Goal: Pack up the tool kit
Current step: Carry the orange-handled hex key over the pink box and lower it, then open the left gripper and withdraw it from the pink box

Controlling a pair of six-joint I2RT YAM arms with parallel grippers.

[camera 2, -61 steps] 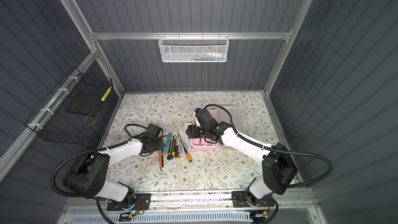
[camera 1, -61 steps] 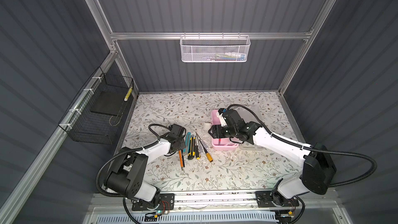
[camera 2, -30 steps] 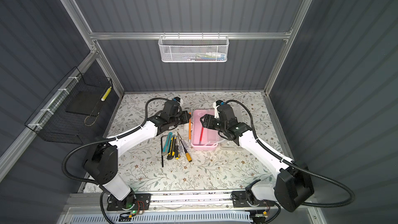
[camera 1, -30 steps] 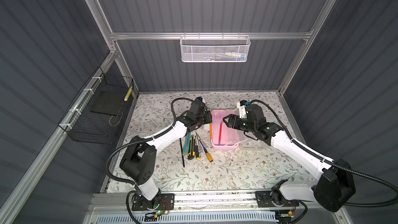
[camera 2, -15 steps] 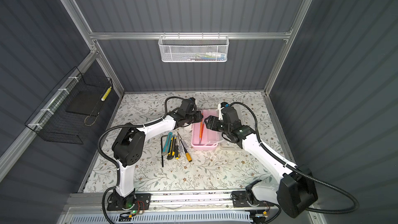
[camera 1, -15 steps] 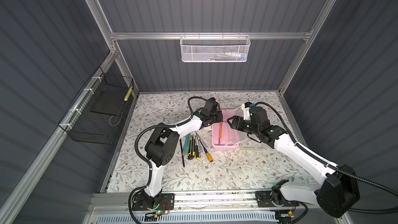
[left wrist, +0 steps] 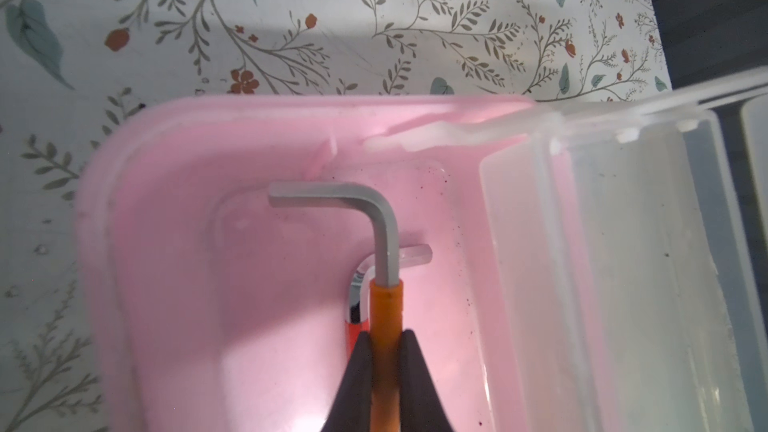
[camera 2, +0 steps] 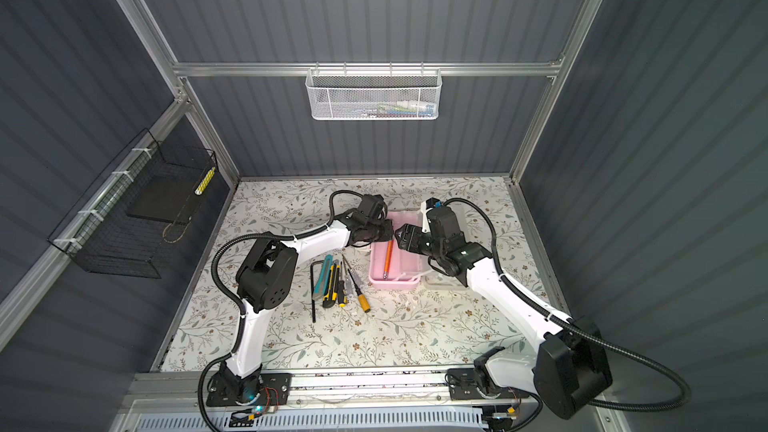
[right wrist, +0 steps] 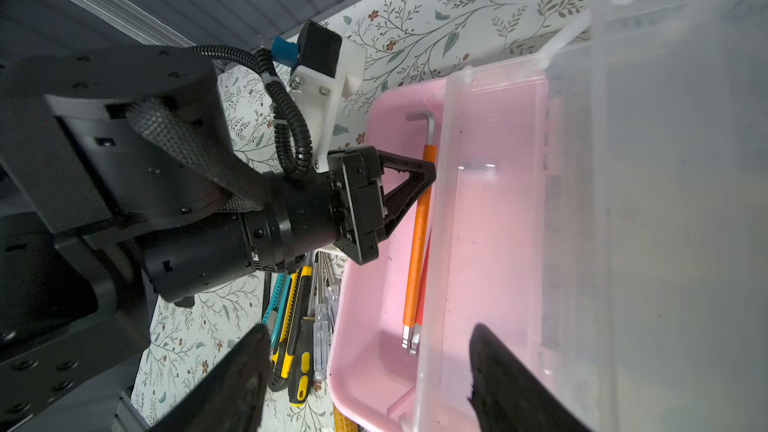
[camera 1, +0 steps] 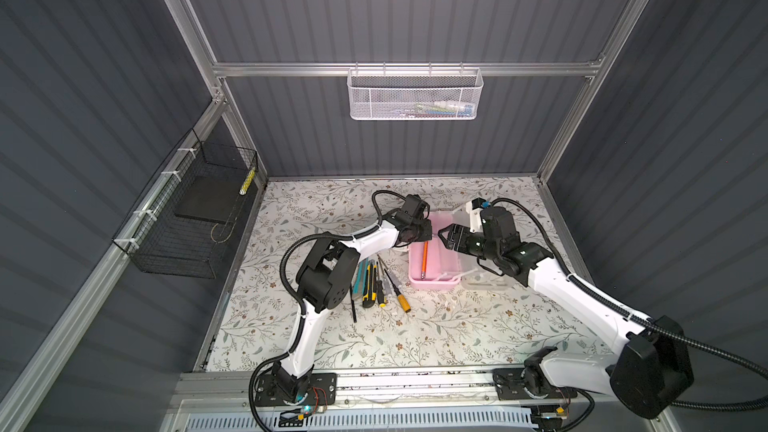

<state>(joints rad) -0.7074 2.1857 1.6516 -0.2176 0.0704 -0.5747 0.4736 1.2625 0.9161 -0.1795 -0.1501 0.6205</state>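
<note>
Hex key (left wrist: 385, 309), orange sleeve, L-bend of bare steel, is pinched in the left gripper (left wrist: 386, 338), jaws closed on the sleeve close to the bend. It sits inside the pink box (camera 1: 434, 284), lengthwise, over a second key (left wrist: 353, 326) with a red sleeve. Whether it touches the box floor can't be told.

Right gripper (right wrist: 368, 330) hangs above the box with jaws wide apart, holding nothing. Clear lid (camera 1: 486, 282) is flipped open, lying beside the base on the right.

Box is mid-table (camera 1: 374, 338). Left of it, unpacked, in a tight row:
- teal knife (camera 2: 322, 278)
- yellow knife (camera 2: 330, 288)
- screwdrivers (camera 2: 355, 284)
- black key (camera 2: 313, 284)

Handling, as judged:
- Keys: light, stiff, thin. The sleeve looks grippy and the bare steel slick, so hold on the sleeve. A grip near one end lets the long end swing, so mid-sleeve would be steadier.
- Screwdrivers: light, with round smooth handles that will likely roll or twist. Pinch across the handle, not the shaft.
- Knives: flat and low on the table, a bit heavier. Pinch across the narrow sides, mid-body. The row is packed close, so fingers may nudge neighbours.
- Box: thin plastic, light, probably slides when pushed. The lid looks flexible, so press near the front edge to shut it.
</note>
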